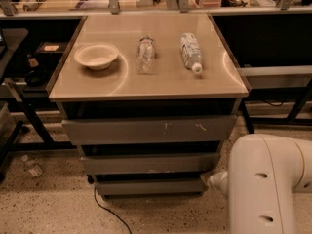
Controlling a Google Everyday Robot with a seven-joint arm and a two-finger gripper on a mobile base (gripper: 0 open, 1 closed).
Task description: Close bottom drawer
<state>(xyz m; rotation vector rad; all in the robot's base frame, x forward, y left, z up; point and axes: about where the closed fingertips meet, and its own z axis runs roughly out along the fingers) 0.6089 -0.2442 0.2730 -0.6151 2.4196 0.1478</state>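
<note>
Facing the camera, the bottom drawer [148, 186] runs left-right, the gripper [213, 179] by its right end, hold untellable

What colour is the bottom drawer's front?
Bottom drawer: plain grey, camera view; pincer visible by its right end.

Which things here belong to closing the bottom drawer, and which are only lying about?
For the job: the bottom drawer; the gripper, low by that drawer's right end.

Lying about: the bowl, the clear bottle and the labelled bottle on the cabinet top; a small bottle on the floor.
</note>
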